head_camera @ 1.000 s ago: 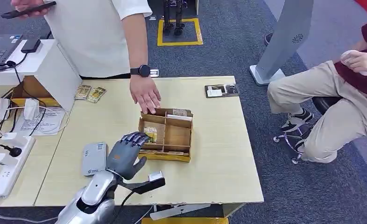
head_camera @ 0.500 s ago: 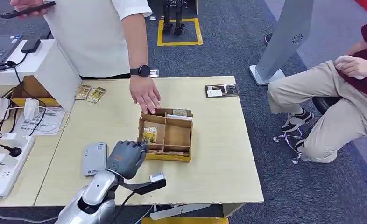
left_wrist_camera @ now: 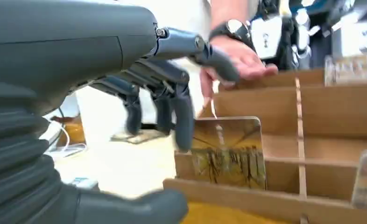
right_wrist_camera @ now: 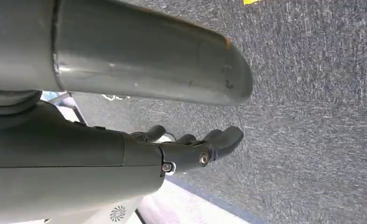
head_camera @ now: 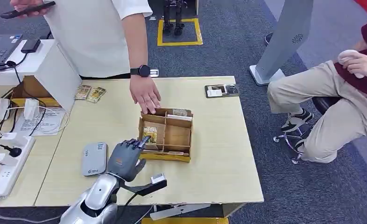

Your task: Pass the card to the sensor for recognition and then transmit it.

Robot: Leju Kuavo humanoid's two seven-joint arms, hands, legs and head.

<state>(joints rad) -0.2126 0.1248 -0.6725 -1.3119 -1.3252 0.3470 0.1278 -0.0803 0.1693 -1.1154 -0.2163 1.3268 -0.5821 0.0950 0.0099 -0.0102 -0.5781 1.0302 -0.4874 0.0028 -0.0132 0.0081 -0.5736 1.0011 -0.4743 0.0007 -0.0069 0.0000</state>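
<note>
A yellow hotel card [head_camera: 150, 135] stands upright in the front left compartment of a cardboard divider box [head_camera: 178, 157]. My left hand [head_camera: 125, 159] sits just left of the box with its fingers stretched toward the card. Up close in the left wrist view, my fingertips [left_wrist_camera: 183, 135] touch the card [left_wrist_camera: 228, 151] at its edge, while the thumb lies apart lower down; nothing is gripped. The grey card sensor [head_camera: 94, 158] lies flat on the table beside my left hand. My right hand [right_wrist_camera: 191, 149] hangs over the carpet, fingers loosely bent and holding nothing.
A standing person rests a hand [head_camera: 145, 97] on the box's far rim. More cards [head_camera: 90, 93] and a black card holder [head_camera: 222, 90] lie at the table's far side. A power strip [head_camera: 9, 168] and cables are at the left. A seated person [head_camera: 340, 102] is at the right.
My left hand was curled half a second ago; now its fingers have stretched out again and reach the card in the box. The person's hand has stayed put.
</note>
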